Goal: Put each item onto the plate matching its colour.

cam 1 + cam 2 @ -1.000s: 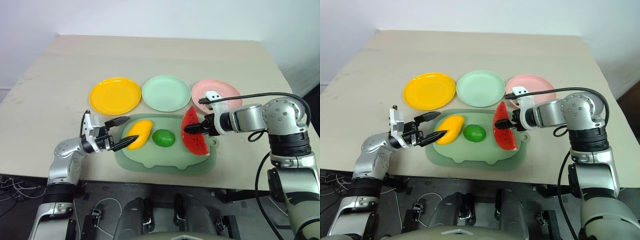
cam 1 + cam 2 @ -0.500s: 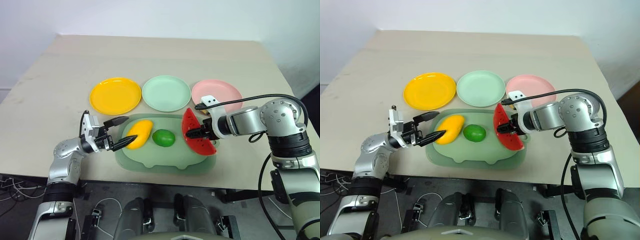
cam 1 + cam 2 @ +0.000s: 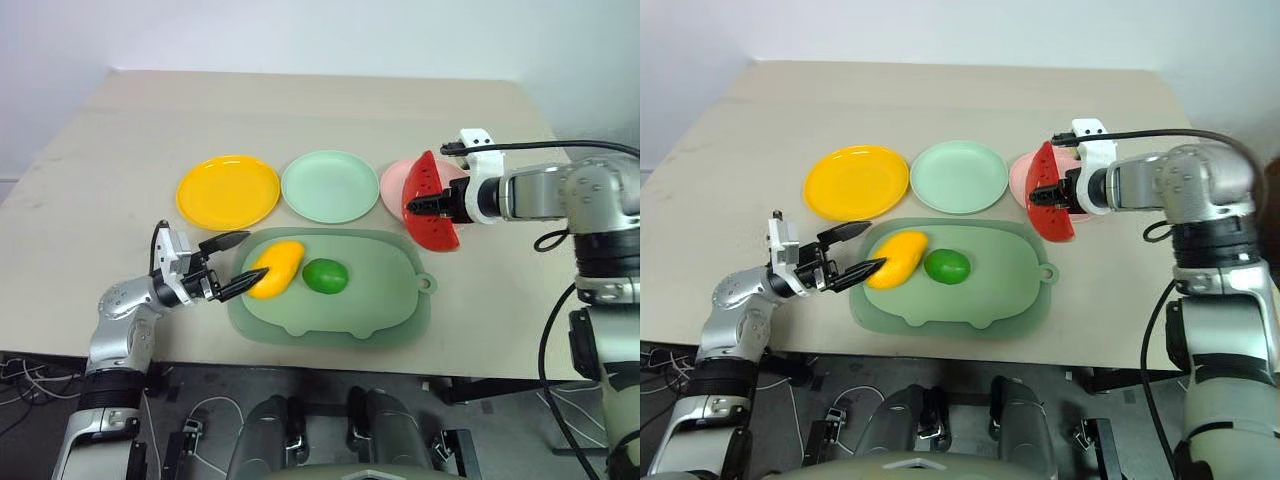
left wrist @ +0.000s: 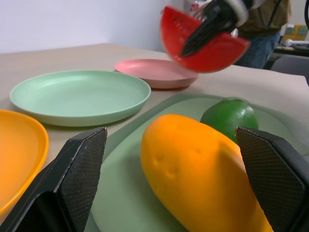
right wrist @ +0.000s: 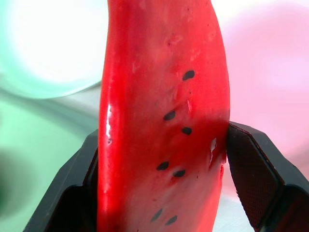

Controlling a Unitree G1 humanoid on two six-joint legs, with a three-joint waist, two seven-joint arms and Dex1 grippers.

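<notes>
— Where's the watermelon slice?

— My right gripper [image 3: 425, 204] is clamped on the watermelon slice [image 3: 430, 202], one finger on each flat red face, and holds it in the air over the near edge of the pink plate [image 3: 398, 182]. From the head views I can't quite tell whether the rind touches the plate's rim.

— And the left side?

— The left gripper [image 3: 236, 263] is spread wide with nothing in it. Its fingertips sit either side of the near end of the mango [image 3: 277, 268]; in the wrist view there's a gap only on the left.

— The rest?

— The mango and lime [image 3: 326, 276] lie side by side on the green mat [image 3: 380, 310], just apart. The yellow plate [image 3: 228, 191] and mint plate [image 3: 330, 186] are bare, in a row beyond the mat.
</notes>
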